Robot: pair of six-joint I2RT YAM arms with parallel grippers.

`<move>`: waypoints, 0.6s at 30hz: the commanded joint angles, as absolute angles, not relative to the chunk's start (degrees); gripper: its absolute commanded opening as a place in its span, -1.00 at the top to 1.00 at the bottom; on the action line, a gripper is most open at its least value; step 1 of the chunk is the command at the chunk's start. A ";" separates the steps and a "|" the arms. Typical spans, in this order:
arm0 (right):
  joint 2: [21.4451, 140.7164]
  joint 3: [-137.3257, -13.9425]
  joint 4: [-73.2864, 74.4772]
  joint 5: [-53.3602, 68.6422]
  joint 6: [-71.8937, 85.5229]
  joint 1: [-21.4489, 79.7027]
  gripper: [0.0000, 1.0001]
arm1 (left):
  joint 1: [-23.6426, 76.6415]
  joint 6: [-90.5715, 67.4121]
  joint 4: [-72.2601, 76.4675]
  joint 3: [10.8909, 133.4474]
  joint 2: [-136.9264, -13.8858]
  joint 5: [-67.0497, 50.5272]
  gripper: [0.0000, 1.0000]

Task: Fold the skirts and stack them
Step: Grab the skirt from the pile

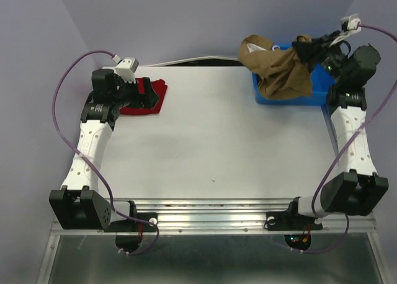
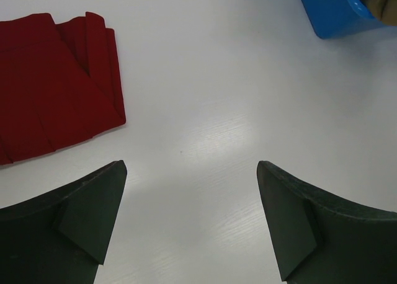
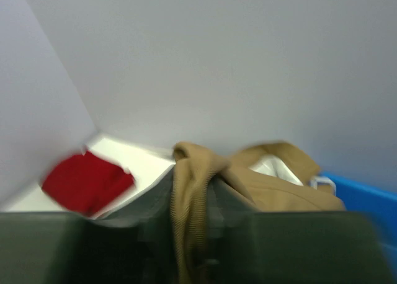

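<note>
Your right gripper (image 1: pixel 307 48) is clamped on the tan skirt (image 1: pixel 282 70), which hangs limp over the bin (image 1: pixel 310 100). It looks soft and light, so it will sag; I think the waistband edge is the best hold. The red skirt (image 1: pixel 156 99) lies folded well left of the bin, and the left gripper (image 2: pixel 192 172) stands wide apart beside it.

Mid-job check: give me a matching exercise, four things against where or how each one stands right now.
Things:
1. red skirt
2. tan skirt
3. left gripper
4. blue bin

States:
A. held up by the right gripper
B. open over bare table
C. lying on the table, far left
D. standing at the table's far right corner

Pairs: 1-C, 2-A, 3-B, 4-D
</note>
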State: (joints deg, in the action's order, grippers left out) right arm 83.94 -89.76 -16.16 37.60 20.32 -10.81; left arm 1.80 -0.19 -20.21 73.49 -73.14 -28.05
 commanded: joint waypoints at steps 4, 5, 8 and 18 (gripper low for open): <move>76.46 -70.77 4.56 32.99 -2.72 -10.72 -0.81 | 2.46 3.87 -18.90 71.02 -71.63 -28.04 -0.97; 76.73 -70.58 4.57 32.87 -2.20 -10.72 -0.87 | 2.55 4.04 -18.90 70.49 -71.80 -28.04 -0.97; 80.41 -74.69 4.31 36.11 -0.18 -10.72 -0.89 | 2.99 4.39 -18.81 70.05 -72.51 -28.12 -0.97; 102.02 -95.61 8.96 26.03 -1.41 -0.18 -0.83 | 3.34 4.48 -17.93 68.29 -73.39 -28.12 -0.97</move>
State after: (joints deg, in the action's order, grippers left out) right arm 98.13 -88.42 8.60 31.22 0.80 -2.98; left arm 3.05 3.51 -20.08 69.36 -73.43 -27.79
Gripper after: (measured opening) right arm 0.910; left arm 0.985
